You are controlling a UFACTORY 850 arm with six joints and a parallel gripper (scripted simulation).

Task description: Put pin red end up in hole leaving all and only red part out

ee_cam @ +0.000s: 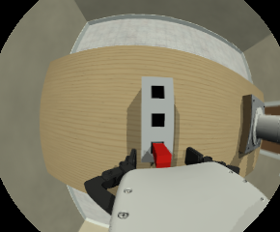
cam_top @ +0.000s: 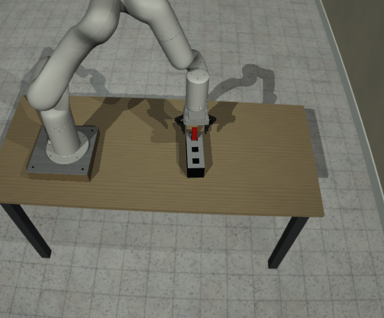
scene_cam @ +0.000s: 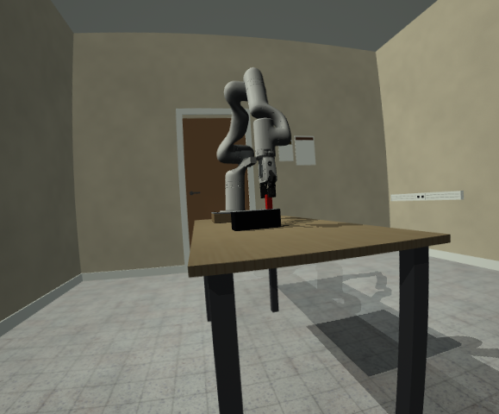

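Note:
The block (cam_top: 195, 156) is long, with a grey top and black sides, and lies in the middle of the table. The pin (cam_top: 194, 134) stands upright in the block's far hole, and only its red part shows above the block. The two nearer holes (cam_top: 195, 154) are empty. My gripper (cam_top: 195, 128) is open, right above the far hole, with a finger on each side of the red end and not touching it. The pin (scene_cam: 267, 202) also shows in the exterior view, just under the fingers (scene_cam: 267, 191). In the wrist view the red end (ee_cam: 159, 154) stands between the spread fingers.
The arm's base plate (cam_top: 63, 154) stands at the left end of the table. The table edges are far from the block on all sides.

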